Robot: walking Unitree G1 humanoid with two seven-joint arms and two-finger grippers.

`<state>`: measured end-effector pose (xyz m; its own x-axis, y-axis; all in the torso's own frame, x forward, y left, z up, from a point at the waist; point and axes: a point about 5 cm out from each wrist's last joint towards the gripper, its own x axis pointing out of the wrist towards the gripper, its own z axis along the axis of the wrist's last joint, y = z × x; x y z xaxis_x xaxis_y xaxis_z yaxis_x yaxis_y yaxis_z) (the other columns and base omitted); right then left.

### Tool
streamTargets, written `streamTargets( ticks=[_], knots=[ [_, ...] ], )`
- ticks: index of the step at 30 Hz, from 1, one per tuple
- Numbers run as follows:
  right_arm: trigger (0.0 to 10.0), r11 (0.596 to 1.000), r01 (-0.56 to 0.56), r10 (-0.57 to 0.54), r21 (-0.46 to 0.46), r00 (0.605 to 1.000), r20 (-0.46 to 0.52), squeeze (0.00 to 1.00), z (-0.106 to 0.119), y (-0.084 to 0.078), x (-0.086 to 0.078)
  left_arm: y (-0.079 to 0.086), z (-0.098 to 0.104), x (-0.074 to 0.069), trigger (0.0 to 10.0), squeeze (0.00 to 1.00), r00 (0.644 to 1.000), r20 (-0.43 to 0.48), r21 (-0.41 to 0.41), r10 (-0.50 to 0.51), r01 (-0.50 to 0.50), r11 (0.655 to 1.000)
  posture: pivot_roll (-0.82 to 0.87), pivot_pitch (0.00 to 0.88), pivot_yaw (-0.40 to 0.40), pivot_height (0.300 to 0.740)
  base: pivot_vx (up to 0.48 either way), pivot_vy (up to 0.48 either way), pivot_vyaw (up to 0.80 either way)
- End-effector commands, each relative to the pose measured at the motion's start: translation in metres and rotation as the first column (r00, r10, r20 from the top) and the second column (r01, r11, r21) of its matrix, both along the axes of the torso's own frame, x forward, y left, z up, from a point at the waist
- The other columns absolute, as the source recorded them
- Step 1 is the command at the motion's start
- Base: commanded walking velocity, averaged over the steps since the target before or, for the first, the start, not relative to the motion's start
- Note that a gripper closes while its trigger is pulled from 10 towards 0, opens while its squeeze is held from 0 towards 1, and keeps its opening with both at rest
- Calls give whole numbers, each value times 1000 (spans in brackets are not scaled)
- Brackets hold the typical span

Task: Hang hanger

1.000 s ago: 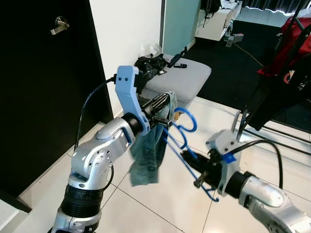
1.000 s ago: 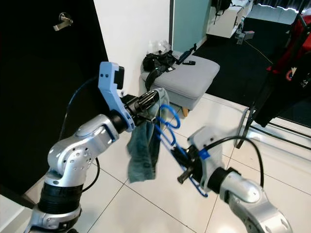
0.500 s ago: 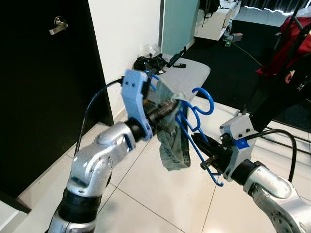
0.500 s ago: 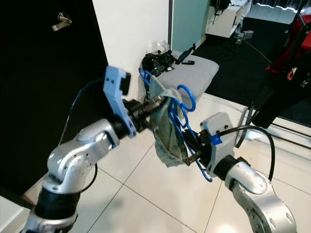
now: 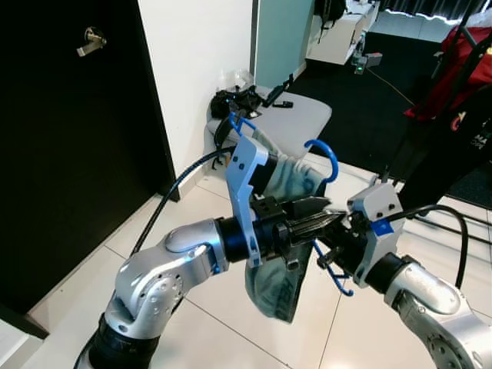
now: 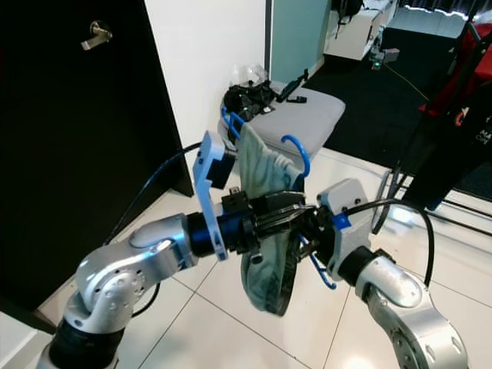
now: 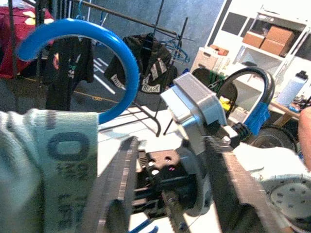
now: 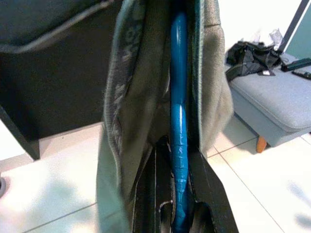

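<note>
White tiled floor, black door with a metal handle at far left, white wall beside it. Grey padded stool beyond, against the wall, with black straps and small items piled on its left end. Dark garments and a red one on a rack at far right.

Blue hanger held up in mid-air between the two arms, over the floor and in front of the stool — hook curving up on the right, one shoulder end poking up on the left. Pale green-grey cloth draped over it, hanging down below the arms, a printed band visible along one edge in the left wrist view.

Right tool closed on the hanger's blue rod from the right; in the right wrist view, the rod running straight out between the two black fingers, cloth on both sides of it.

Left tool reaching in from the left, pointing right toward the right tool and just beside it, close against the cloth. In the left wrist view, its fingers spread apart, gripping nothing, with the right tool's grey housing seen through the gap and the blue hook arching above — cloth at one side.
</note>
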<state>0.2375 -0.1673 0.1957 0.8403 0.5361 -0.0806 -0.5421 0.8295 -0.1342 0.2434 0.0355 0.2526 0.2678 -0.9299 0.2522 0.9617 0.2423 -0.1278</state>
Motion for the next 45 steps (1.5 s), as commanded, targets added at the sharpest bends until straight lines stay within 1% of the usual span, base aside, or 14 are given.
streamTargets(
  ticks=[1, 2, 8, 11, 12, 14, 16, 17, 18, 19, 22, 31, 42, 45],
  knots=[
    [10000, 1000, -23, 23, 0, 999, -30, 0, -4, -1, -3, 4, 1, -3, 10000, 933, 1000, 13, 8, -25, 24, 1000, -74, 98, 24, 740, 0, 0, 0],
    [10000, 999, -39, 39, 12, 998, -42, 0, -4, -4, -6, 8, 1, -2, 10000, 0, 1000, 22, 20, -22, 21, 1000, -73, 99, 24, 740, 0, 0, 0],
    [10000, 985, -130, 140, 114, 987, -81, 0, 4, -25, -20, 26, 8, 1, 10000, 0, 999, 25, 1, -27, 27, 1000, -71, 100, 23, 740, 0, 0, 0],
    [10000, 975, -156, 172, 161, 981, -90, 0, 8, -40, -26, 37, 14, 4, 10000, 0, 999, 32, -25, -18, 18, 1000, -72, 100, 22, 740, 0, 0, 0],
    [10000, 962, -191, 212, 194, 972, -97, 0, 12, -51, -33, 48, 18, 8, 10000, 0, 999, 36, -43, -1, 3, 999, -71, 103, 20, 740, 0, 0, 0],
    [10000, 962, -191, 212, 194, 972, -97, 0, 12, -51, -33, 48, 18, 8, 10000, 0, 999, 36, -43, -1, 3, 999, -71, 103, 20, 740, 0, 0, 0],
    [10000, 927, -269, 302, 260, 948, -96, 0, 19, -64, -46, 67, 24, 12, 10000, 0, 999, 48, -56, 21, -18, 998, -70, 103, 19, 740, 0, 0, 0],
    [10000, 927, -269, 302, 260, 948, -96, 0, 19, -64, -46, 67, 24, 12, 10000, 0, 999, 48, -56, 21, -18, 998, -70, 103, 19, 740, 0, 0, 0],
    [10000, 878, -356, 398, 319, 914, -77, 0, 25, -66, -56, 84, 25, 13, 10000, 0, 997, 72, -35, 30, -27, 999, -69, 104, 18, 740, 0, 0, 0],
    [10000, 878, -356, 398, 319, 914, -77, 0, 25, -66, -56, 84, 25, 13, 10000, 0, 997, 72, -35, 30, -27, 999, -69, 104, 18, 740, 0, 0, 0],
    [10000, 803, -459, 508, 379, 861, -34, 0, 35, -57, -65, 99, 20, 19, 10000, 0, 992, 88, 17, 85, -87, 996, -66, 104, 17, 740, 0, 0, 0],
    [10000, 768, -524, 586, 368, 807, -73, 0, 44, -62, -73, 108, 17, 21, 10000, 0, 992, 80, 30, 98, -101, 994, -72, 102, 12, 740, 0, 0, 0],
    [10000, 777, -519, 583, 357, 806, -99, 0, 45, -64, -71, 104, 14, 20, 10000, 0, 995, 75, 14, 73, -74, 997, -71, 102, 7, 740, 0, 0, 0],
    [10000, 785, -509, 574, 353, 812, -104, 0, 43, -64, -68, 98, 13, 13, 10000, 0, 998, 64, -5, 13, -12, 1000, -68, 102, 7, 740, 0, 0, 0]
  ],
)
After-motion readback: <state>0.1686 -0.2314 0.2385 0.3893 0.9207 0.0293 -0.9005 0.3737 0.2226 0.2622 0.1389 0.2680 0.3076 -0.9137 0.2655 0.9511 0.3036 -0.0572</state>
